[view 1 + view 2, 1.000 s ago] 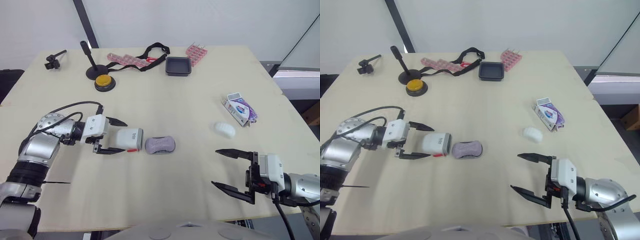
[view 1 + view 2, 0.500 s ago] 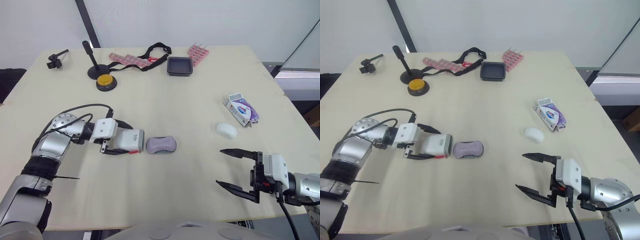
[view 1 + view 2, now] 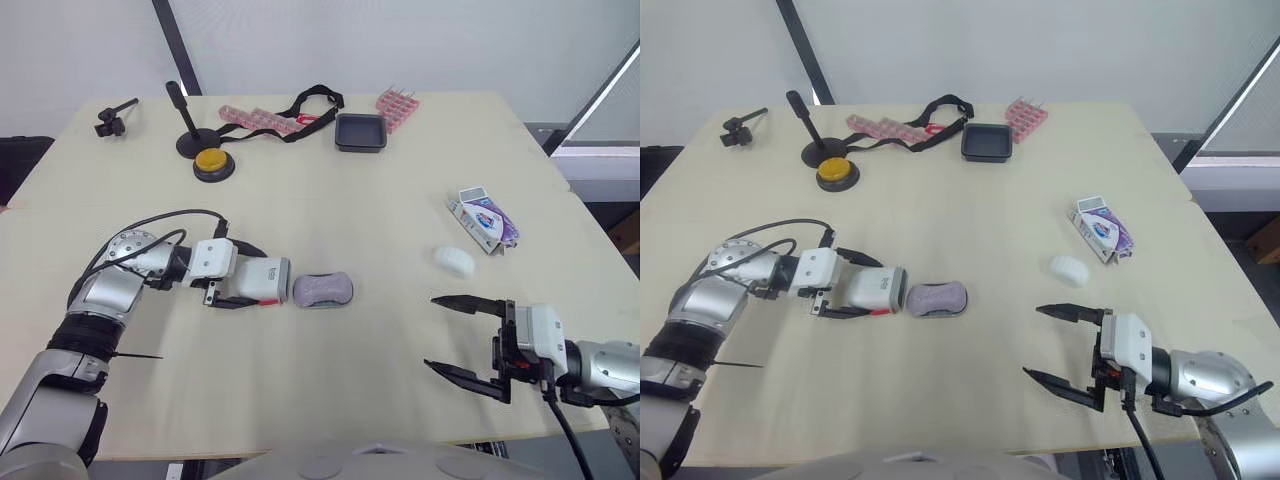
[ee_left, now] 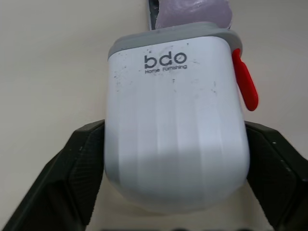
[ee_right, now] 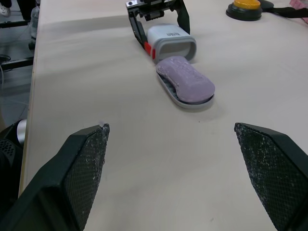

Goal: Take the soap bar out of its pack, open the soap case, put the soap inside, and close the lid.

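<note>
We see the left gripper (image 3: pixel 250 278) clamped on the white bdo case cover (image 4: pixel 175 139), one finger against each side; the cover lies on its side on the table (image 3: pixel 380 200). The purple soap bar (image 3: pixel 322 289) sits on the grey case tray (image 5: pixel 172 94), right at the cover's open mouth. Right gripper (image 3: pixel 430 331) is wide open, holding nothing, well apart from the cover. Soap pack (image 3: pixel 481 218) and a white oval lump (image 3: pixel 453 261) lie far beyond the soap from the cover.
</note>
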Robot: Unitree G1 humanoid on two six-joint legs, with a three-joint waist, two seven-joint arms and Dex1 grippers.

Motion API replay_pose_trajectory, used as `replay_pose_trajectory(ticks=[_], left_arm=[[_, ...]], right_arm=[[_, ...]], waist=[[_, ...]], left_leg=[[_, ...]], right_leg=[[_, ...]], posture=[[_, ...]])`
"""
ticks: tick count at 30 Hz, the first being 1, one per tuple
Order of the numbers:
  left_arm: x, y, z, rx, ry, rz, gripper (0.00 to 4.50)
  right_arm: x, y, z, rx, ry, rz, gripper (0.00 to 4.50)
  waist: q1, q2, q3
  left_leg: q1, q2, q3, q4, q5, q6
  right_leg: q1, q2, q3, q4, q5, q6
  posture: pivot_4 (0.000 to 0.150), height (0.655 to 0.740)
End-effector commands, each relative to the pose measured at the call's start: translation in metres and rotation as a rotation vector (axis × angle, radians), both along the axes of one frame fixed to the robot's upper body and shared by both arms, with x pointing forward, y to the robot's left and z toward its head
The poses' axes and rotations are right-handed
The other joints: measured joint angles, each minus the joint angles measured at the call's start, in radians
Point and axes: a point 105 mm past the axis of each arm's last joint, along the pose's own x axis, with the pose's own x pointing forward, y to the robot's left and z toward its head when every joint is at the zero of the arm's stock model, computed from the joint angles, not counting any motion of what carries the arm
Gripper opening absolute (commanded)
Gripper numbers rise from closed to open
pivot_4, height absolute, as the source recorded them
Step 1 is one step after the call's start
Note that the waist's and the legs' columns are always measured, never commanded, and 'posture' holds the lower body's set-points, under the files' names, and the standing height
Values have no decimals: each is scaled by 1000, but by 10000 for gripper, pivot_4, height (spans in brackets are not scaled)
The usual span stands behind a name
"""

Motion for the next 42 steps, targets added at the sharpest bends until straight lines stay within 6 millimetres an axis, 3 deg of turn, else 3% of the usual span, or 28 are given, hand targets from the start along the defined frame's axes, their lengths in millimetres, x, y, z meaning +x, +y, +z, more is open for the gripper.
replay_pose_trajectory(ticks=[1,10,15,20,24,29,42], left_arm=[[4,1,9,-20,-35,2,34680],[5,2,11,-17,-57,0,34675],[3,7,19,-29,-67,3,34675],[-2,6,21,-29,-68,-12,34675],[-5,0,21,-40,-57,-17,34675],[-7,-3,20,-49,-40,-14,34675],[-9,11,16,0,-30,18,34675]], right_arm=[[-2,4,5,-2,-18,14,45000],[-4,1,3,-37,-18,10,45000],[24,-1,8,-166,-10,-14,45000],[61,30,24,-249,-19,43,45000],[81,63,24,-290,-3,90,45000],[86,95,19,-343,29,168,45000],[92,142,7,-420,49,261,45000]], waist=[[1,0,0],[0,0,0],[-6,0,0],[-18,0,1],[-15,1,1],[-6,1,1],[-5,1,2]], left_leg=[[0,0,0,0,0,0],[0,0,0,-1,0,0],[0,0,0,0,1,-1],[1,0,0,-2,4,-6],[2,0,0,-6,4,-7],[0,0,0,-8,4,-7],[2,1,0,-8,6,-10]], right_leg=[[0,0,0,0,0,0],[0,0,0,-1,0,0],[0,0,0,-1,0,0],[1,4,0,-1,2,4],[1,6,0,-1,2,4],[1,6,-1,-4,3,4],[1,6,-1,-2,3,4]], posture=[[1500,7291],[1500,7291],[1500,7291],[1500,7291],[1500,7291],[1500,7291],[1500,7291]])
